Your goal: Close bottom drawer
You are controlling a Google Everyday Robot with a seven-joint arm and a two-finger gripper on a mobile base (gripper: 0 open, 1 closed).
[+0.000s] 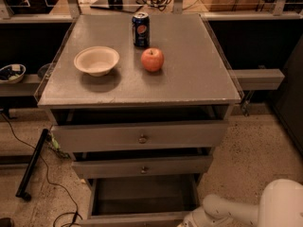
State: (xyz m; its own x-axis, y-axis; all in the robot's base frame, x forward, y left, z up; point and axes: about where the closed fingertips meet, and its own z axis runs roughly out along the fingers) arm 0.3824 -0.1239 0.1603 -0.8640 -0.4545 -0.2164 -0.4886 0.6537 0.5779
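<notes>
Dim room, speckled floor (255, 150). On the grey cabinet top (199, 79): bowl (96, 59) at left, apple (152, 59) near the middle, can (140, 29) upright just behind the apple, all well back from the front edge. Behind, a bench with cables; at left a low shelf with a dish (11, 73); at right a ledge (258, 78) jutting off the cabinet's side.

Below the top, three drawers stepped forward: top drawer (94, 137) and middle drawer (104, 168) slightly out, bottom drawer (142, 195) pulled farthest, front panel at the lower frame edge.

Gripper (189, 220) at that panel's right end, cut by the frame; opening impossible to judge. White arm (246, 207) low on the right. Left of the drawers, a cable (52, 183) and a black bar (31, 167) on the floor; open floor to the right
</notes>
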